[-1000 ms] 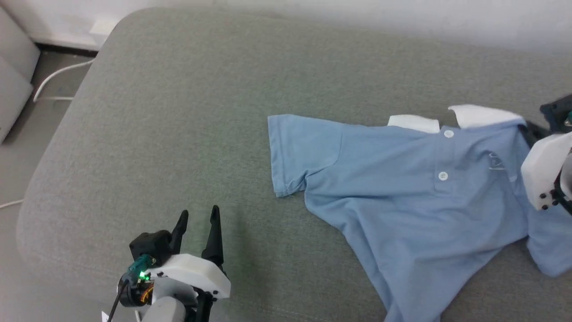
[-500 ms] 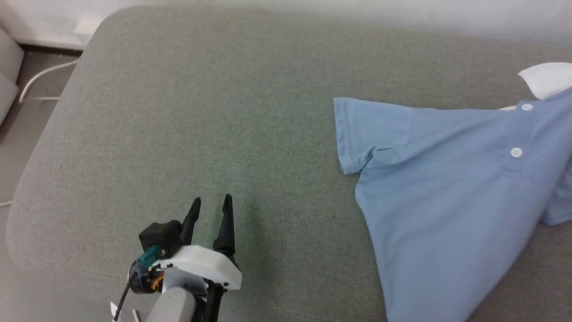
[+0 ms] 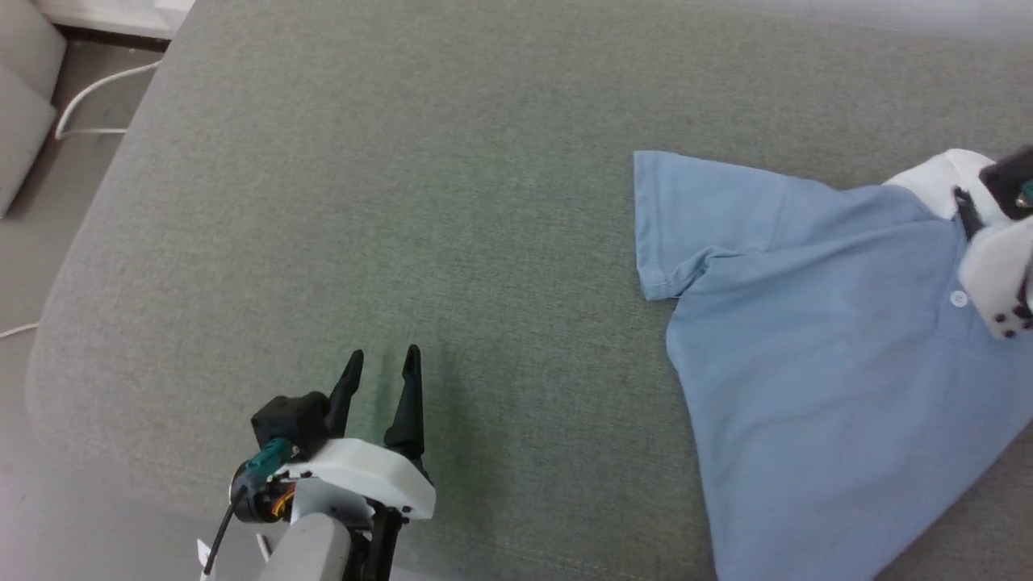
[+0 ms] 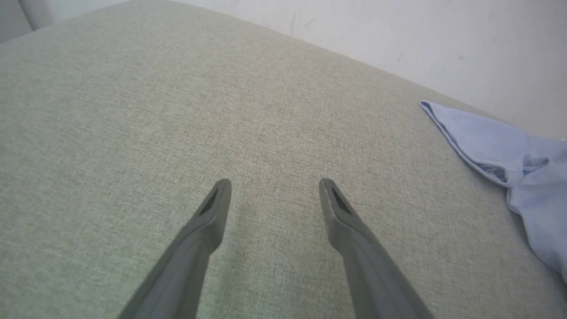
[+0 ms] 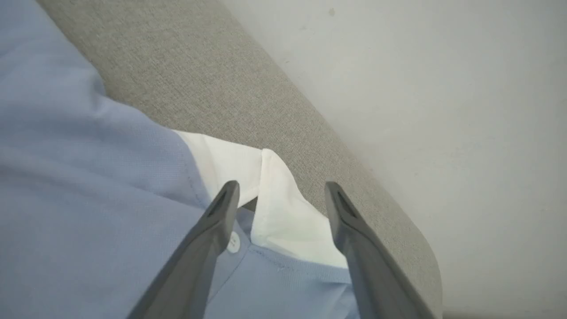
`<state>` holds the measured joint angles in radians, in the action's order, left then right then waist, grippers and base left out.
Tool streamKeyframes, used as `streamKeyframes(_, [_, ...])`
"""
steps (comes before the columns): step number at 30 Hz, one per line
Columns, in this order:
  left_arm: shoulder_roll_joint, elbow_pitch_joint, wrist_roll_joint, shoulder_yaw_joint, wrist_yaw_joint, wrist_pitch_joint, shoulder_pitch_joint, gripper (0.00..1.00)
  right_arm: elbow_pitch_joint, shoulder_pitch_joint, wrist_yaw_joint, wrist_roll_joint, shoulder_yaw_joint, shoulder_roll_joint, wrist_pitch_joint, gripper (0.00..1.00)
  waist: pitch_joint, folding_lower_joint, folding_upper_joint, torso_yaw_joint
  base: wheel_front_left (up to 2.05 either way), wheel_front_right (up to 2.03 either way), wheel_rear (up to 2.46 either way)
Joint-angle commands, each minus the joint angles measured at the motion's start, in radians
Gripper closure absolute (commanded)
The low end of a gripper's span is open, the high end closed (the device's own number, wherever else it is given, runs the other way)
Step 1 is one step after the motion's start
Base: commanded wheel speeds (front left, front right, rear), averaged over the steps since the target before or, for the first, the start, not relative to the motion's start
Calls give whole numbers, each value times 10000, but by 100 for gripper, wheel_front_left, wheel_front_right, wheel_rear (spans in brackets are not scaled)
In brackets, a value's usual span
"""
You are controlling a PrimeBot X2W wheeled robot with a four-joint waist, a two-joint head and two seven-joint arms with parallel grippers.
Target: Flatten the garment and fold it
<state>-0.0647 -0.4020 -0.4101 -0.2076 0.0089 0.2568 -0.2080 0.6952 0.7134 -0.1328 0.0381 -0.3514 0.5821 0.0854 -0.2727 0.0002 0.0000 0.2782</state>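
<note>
The grey-green woven cushion (image 3: 339, 186) has rounded corners; the garment (image 3: 815, 379) lies directly on its right part, one sleeve (image 3: 694, 218) spread flat leftward.

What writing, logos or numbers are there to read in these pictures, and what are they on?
None can be read.
On the polo shirt: plain light blue cloth where it shows, no lettering.
On the collar and the button: nothing; the button is too small to tell any mark.
On the cushion and the wall: no writing.

Garment (image 3: 807, 387): soft matt knit cloth; cushion (image 3: 403, 202): coarse matt woven fabric
</note>
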Motion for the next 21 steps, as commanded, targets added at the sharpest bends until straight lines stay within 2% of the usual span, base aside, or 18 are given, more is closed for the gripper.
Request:
streamKeyframes(1, [-80, 25, 69, 54, -83, 45, -132, 0, -137, 40, 21, -354, 225, -340, -469, 0, 630, -2, 0, -886, 0, 0, 0])
streamKeyframes(5, [-228, 137, 57, 70, -117, -70, -272, 0, -709, -308, 21, -933, 635, -876, -1004, 0, 847, -2, 0, -1563, 0, 0, 0])
streamKeyframes(10, [-380, 347, 122, -190, -201, -882, -842, 0, -2520, -1582, 21, -1975, 1681, -1485, -1574, 0, 824, -2, 0, -2592, 0, 0, 0])
streamKeyframes(17, [-407, 47, 244, -996, -355, -3483, -2227, 0, -5451, -4103, 21, -2174, 3888, -2389, -1388, 0, 191, -2, 0, -3594, 0, 0, 0])
streamKeyframes(21, [-431, -277, 461, -1474, -443, -4730, -3066, 0, -6553, -5073, 21, -2069, 4812, -3039, -1060, 0, -167, -2, 0, -3999, 0, 0, 0])
